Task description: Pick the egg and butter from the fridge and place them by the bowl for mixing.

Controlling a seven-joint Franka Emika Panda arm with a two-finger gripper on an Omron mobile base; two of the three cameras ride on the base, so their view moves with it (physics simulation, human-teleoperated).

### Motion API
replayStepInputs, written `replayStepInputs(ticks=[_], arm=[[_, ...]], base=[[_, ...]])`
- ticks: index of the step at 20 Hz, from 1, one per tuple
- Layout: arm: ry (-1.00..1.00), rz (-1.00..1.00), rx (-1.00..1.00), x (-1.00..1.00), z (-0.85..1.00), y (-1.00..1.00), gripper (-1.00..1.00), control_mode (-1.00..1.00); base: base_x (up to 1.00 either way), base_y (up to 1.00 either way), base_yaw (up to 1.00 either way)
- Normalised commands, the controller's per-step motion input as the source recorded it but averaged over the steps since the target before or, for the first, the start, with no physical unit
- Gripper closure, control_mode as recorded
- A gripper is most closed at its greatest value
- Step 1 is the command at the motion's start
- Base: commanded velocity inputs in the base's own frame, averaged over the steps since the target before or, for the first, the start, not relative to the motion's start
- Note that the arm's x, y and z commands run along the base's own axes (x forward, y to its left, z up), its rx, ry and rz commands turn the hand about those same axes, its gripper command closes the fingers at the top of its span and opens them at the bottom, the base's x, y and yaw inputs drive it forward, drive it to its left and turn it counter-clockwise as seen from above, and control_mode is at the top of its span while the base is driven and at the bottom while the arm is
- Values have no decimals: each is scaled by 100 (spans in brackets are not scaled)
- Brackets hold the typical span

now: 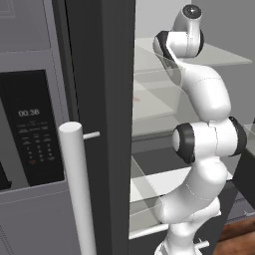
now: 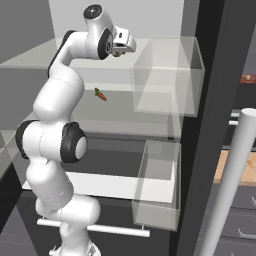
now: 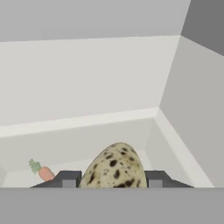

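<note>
A speckled tan egg (image 3: 116, 164) fills the space between my two dark fingertips (image 3: 68, 179), which press against its sides. My gripper (image 3: 113, 180) is shut on the egg, up inside the open fridge (image 1: 102, 74) over the top glass shelf (image 2: 150, 90). In the right base view the gripper (image 2: 119, 52) hangs at the end of the raised arm, next to the upper clear bin (image 2: 167, 80). The butter and the bowl are out of view.
A small orange carrot (image 2: 101, 95) lies on the shelf below and left of the hand; in the hand view the carrot (image 3: 42, 171) sits by the back wall. A lower clear bin (image 2: 157, 185), the white handle (image 1: 77, 184) and black display panel (image 1: 32, 129) are close by.
</note>
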Motion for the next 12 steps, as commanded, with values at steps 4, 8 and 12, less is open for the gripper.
replayStepInputs(ticks=[4,8,12], arm=[[-17,0,-1,0,0,0,100,-100],[-21,0,-2,0,0,0,100,-100],[0,0,0,0,0,0,100,-100]], base=[[0,0,0],[0,0,0],[0,0,0]])
